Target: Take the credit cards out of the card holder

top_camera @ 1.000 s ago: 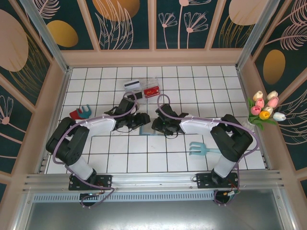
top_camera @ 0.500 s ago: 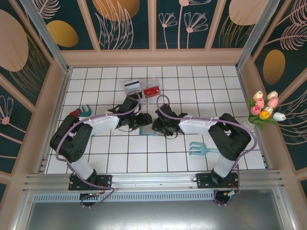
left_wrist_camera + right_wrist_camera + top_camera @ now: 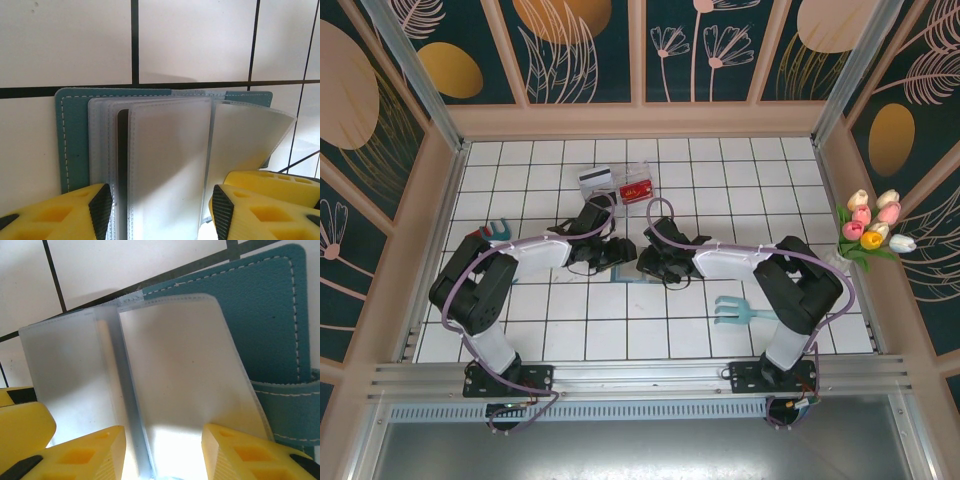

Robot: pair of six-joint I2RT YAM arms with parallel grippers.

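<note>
Risk: left gripper (image 3: 157, 207), right gripper (image 3: 160, 452) both agape, empty; dark card (image 3: 122, 165) btwn left's tips, but sleeve (image 3: 170, 150) could drag card holder (image 3: 75, 140).

Worktop (image 3: 720, 180): white square tiles, dark grid lines, walled on three sides.

Lying on it:
- Far centre: white-grey card (image 3: 594, 177) with a black stripe, flat. Red card (image 3: 636, 188) just right of it, slightly tilted.
- Middle: teal card holder (image 3: 74, 140), spread open and flat, white stitching along its edge, frosted plastic sleeves fanned above the cover.
- Right, near side: light teal fork-shaped toy (image 3: 744, 312), prongs pointing left.
- Left edge: small dark red piece (image 3: 478, 238) touching a teal pronged piece (image 3: 500, 229); too small to tell more.
</note>
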